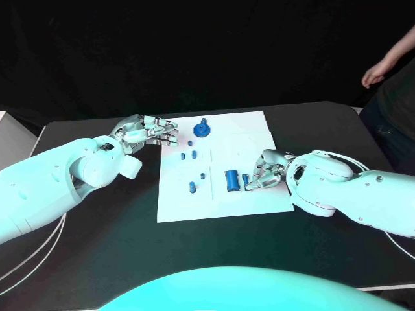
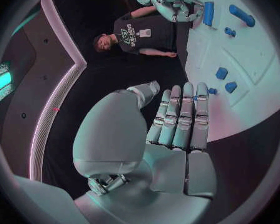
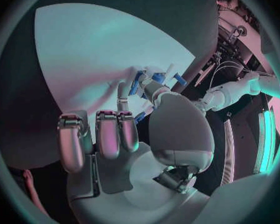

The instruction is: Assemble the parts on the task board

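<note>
A: Where does the work stand on the task board (image 1: 254,133)?

B: The right hand (image 1: 266,170) hovers over the board's near right part, its fingers closing round a small blue piece (image 1: 246,179) just beside the blue cylinder (image 1: 231,179). Whether it truly pinches that piece or merely touches it cannot be told; the right wrist view shows blue bits at its fingertips (image 3: 137,82).

A: And the left hand (image 1: 145,132)?

B: It hovers at the board's far left edge, fingers straight and apart, holding nothing.

A: How would the parts handle?

B: They look like small, stiff plastic, light and probably slick. A fingertip pinch across the sides of each would seem best, since they could tip or skid on the smooth plate.

A: How many are there?

B: One round blue disc (image 1: 202,129) at the far end, one cylinder, and about five small pegs (image 1: 192,187) in the middle, though some may be hidden.
</note>
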Controlling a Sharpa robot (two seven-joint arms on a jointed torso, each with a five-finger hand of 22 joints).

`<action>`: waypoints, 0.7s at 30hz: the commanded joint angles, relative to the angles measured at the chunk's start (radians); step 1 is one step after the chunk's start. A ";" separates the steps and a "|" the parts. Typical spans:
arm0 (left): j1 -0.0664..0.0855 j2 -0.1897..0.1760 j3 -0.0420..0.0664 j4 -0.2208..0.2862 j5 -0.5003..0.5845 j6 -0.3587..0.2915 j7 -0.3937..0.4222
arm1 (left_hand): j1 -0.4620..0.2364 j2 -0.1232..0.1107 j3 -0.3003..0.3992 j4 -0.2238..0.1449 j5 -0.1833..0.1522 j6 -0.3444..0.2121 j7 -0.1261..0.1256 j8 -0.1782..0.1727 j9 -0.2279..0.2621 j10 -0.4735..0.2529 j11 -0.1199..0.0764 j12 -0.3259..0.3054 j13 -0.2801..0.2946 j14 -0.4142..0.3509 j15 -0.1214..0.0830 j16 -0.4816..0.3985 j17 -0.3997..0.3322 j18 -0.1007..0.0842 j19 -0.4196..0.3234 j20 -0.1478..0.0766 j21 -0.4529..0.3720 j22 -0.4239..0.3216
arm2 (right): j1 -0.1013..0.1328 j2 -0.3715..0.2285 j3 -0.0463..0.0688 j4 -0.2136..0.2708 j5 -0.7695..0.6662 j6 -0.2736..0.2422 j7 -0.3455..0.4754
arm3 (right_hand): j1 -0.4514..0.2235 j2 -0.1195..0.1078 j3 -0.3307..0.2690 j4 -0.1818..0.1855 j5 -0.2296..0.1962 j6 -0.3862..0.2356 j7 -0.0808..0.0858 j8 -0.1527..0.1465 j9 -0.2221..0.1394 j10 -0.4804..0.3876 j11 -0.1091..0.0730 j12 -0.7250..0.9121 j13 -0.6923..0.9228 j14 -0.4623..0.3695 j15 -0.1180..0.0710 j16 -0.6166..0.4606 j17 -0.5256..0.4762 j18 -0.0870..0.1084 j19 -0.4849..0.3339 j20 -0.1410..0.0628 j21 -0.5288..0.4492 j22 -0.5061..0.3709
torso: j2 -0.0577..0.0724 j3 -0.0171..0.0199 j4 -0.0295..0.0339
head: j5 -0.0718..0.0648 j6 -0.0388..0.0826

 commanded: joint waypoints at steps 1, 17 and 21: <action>-0.002 0.002 0.000 0.001 -0.002 0.017 0.006 | 0.003 0.009 -0.002 0.006 -0.003 0.000 0.007 0.000 -0.001 -0.009 0.001 0.003 0.001 0.007 0.000 -0.007 0.001 0.014 0.009 0.000 -0.003 -0.001 | -0.001 -0.008 0.002 0.006 0.044 -0.051 0.045 | -0.017 -0.003 -0.004 0.006 0.001 -0.002 0.001 0.006 -0.002 0.073 -0.006 -0.006 0.231 0.065 -0.007 -0.007 0.052 -0.007 0.105 -0.004 0.004 0.263 | -0.001 -0.0002 -0.0011 | -0.001 0.000; -0.009 0.007 0.000 0.000 0.007 -0.005 0.035 | 0.006 0.009 -0.003 0.006 -0.003 0.001 0.007 0.000 -0.001 -0.009 0.001 0.004 0.002 0.009 -0.001 -0.009 0.004 0.014 0.012 0.000 -0.006 -0.004 | 0.002 -0.027 0.014 -0.009 0.284 -0.269 0.313 | 0.003 0.010 -0.009 0.021 0.015 -0.050 0.018 -0.012 -0.010 0.054 0.006 -0.039 0.213 0.061 0.000 -0.016 0.040 -0.007 0.105 0.000 0.004 0.263 | -0.004 -0.0042 -0.0018 | -0.005 0.000; -0.013 0.015 0.000 -0.008 0.018 -0.028 0.067 | 0.005 0.007 -0.004 0.006 -0.004 0.001 0.006 0.000 -0.001 -0.008 0.001 0.005 0.002 0.009 -0.001 -0.010 0.005 0.014 0.012 0.000 -0.007 -0.005 | 0.002 -0.014 0.016 -0.084 0.466 -0.318 0.458 | 0.029 0.021 0.004 0.020 0.021 -0.079 0.030 -0.027 -0.018 0.027 0.017 -0.084 0.189 0.056 0.009 -0.027 0.025 -0.007 0.105 0.006 0.004 0.263 | -0.015 -0.0134 -0.0053 | -0.002 0.000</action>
